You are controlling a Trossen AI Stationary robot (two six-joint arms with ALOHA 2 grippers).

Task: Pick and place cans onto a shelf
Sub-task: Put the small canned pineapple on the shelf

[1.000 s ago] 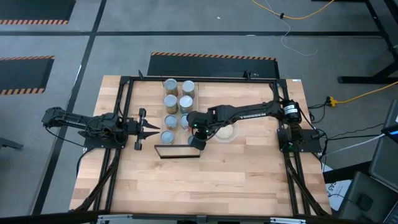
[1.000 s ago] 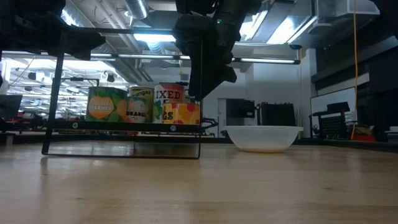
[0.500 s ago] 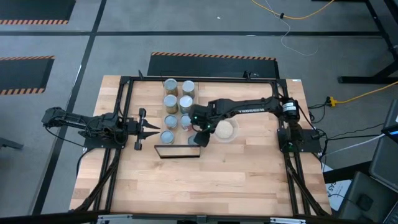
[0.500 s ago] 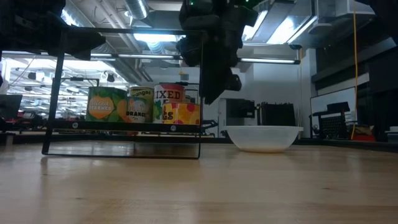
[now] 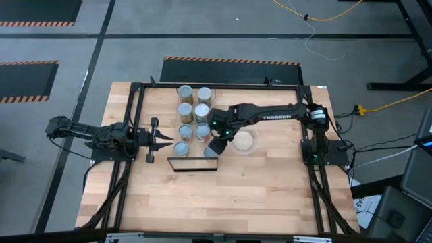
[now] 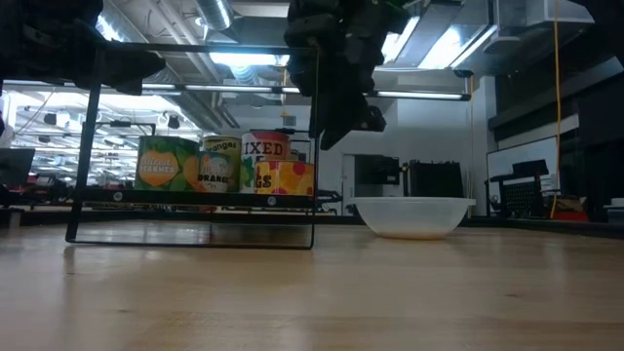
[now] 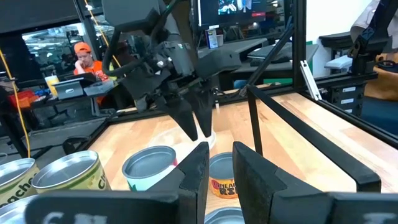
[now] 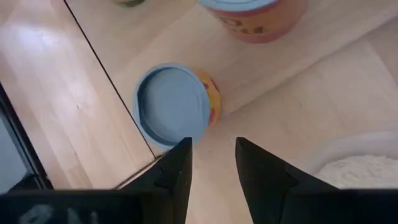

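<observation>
Several cans (image 5: 194, 111) stand upright in two rows on the shelf (image 5: 192, 169), whose black frame marks its near end. In the low view their orange, green and red labels (image 6: 220, 164) show behind the frame. My right gripper (image 5: 214, 144) hangs open above a blue-topped, yellow-labelled can (image 8: 173, 102) at the shelf's near right corner, slanting down and touching nothing. My left gripper (image 5: 159, 138) waits open and level at the shelf's left side, with nothing between its fingers (image 7: 196, 177).
A clear bowl (image 5: 244, 141) with pale contents stands on the table just right of the shelf, under my right arm. The shelf's tall black frame (image 6: 314, 146) rises close beside my right gripper. The table's near half is bare wood (image 5: 223, 196).
My right gripper has risen from just above the yellow-labelled can and drawn a little toward the table's far edge, rolling its wrist so its fingers now slant instead of pointing straight down. The can has stayed standing on the shelf.
</observation>
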